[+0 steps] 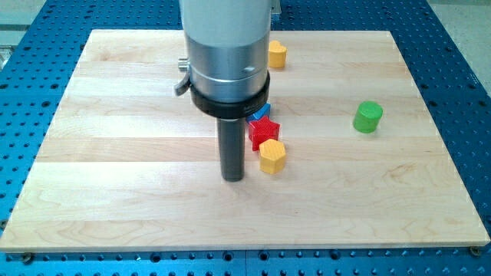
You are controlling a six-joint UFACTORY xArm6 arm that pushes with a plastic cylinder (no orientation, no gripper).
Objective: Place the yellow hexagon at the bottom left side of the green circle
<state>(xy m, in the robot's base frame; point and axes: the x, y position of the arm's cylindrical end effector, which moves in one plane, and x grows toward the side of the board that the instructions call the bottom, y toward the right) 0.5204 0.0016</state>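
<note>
Wooden desk (123, 199): we see a pale plank board lying on a blue perforated base (468, 46).
Our arm: a grey cylinder (226, 46) comes down from the view's top, with a dark rod below it.
My tip (233, 179): it sits on the board a little below centre, just beside the nearer yellow hexagon at its 9 o'clock; we cannot tell if the two touch.
Jaws: our arm carries none, only the rod, so no wide or narrow state applies.
Yellow hexagon (272, 156): it lies at 3 o'clock from my tip, near the board's middle, well apart from the green circle.
Red star (264, 132): it stands at 12 o'clock from that yellow hexagon and seems to touch it.
Blue block (261, 113): only a sliver shows at 12 o'clock from the red star, mostly hidden by the arm, so we cannot make out its shape.
Second yellow block (277, 54): heart-shaped, it sits near the board's top edge, partly behind the arm.
Green circle (368, 116): a short green cylinder, it stands alone toward the view's right, at about 2 o'clock from the nearer yellow hexagon.
</note>
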